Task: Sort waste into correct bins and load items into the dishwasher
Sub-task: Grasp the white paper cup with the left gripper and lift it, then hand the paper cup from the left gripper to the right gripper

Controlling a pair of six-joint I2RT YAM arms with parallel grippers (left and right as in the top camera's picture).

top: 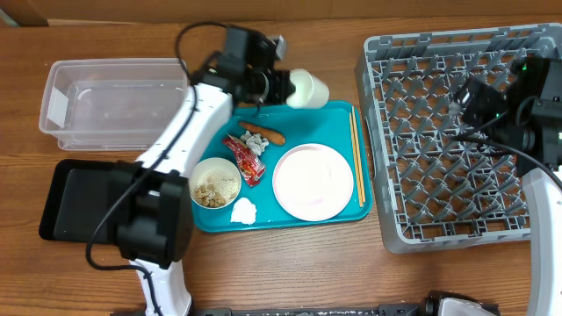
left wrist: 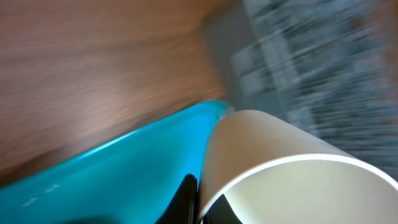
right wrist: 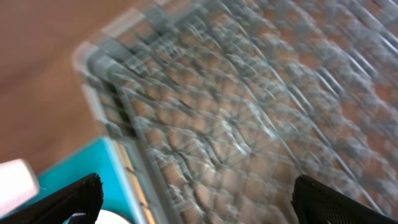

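My left gripper (top: 283,85) is shut on the rim of the whitish cup (top: 309,89), which is tilted at the back edge of the teal tray (top: 351,215). In the left wrist view one finger is inside and one outside the cup (left wrist: 273,143), with the gripper (left wrist: 199,199) pinching its wall. On the tray lie the pink plate (top: 313,182), the white bowl (top: 216,183) of beige leftovers, the red wrapper (top: 246,158), the carrot stick (top: 265,134), a white paper scrap (top: 243,211) and the chopsticks (top: 357,158). My right gripper (top: 474,105) hangs open and empty over the grey dish rack (top: 457,175), which also fills the right wrist view (right wrist: 249,112) between the gripper's (right wrist: 199,199) spread fingers.
The clear tub (top: 114,101) stands at the back left and the black tray (top: 79,197) in front of it, partly under my left arm. The rack shows no dishes in it. Both wrist views are motion-blurred.
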